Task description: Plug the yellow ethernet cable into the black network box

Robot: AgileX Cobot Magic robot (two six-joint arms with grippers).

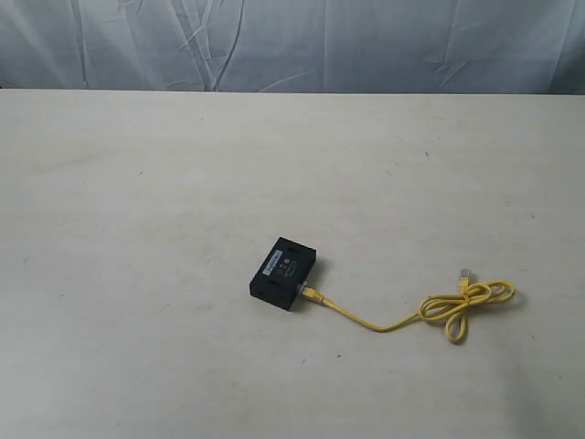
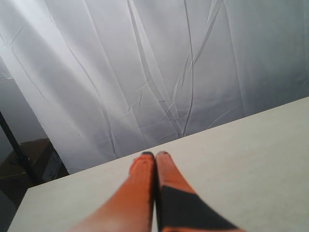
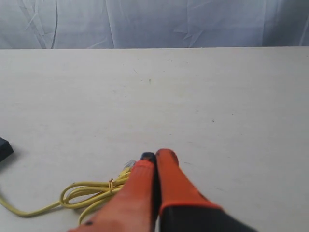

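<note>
The black network box [image 1: 284, 273] lies flat near the table's middle, a white label strip on its top. The yellow ethernet cable [image 1: 384, 323] runs from the box's right end, where one plug [image 1: 310, 294] sits against the box; I cannot tell how deep it sits. The cable's bundled loop [image 1: 467, 306] and free clear plug [image 1: 466, 274] lie further right. In the right wrist view the loop [image 3: 91, 193] lies beside my right gripper [image 3: 157, 157], which is shut and empty; a corner of the box [image 3: 5, 149] shows at the edge. My left gripper [image 2: 155, 155] is shut and empty over bare table. Neither gripper shows in the exterior view.
A wrinkled white curtain [image 1: 292, 41] hangs behind the table's far edge [image 1: 292, 91]. In the left wrist view a dark stand [image 2: 17, 150] shows beyond the table's corner.
</note>
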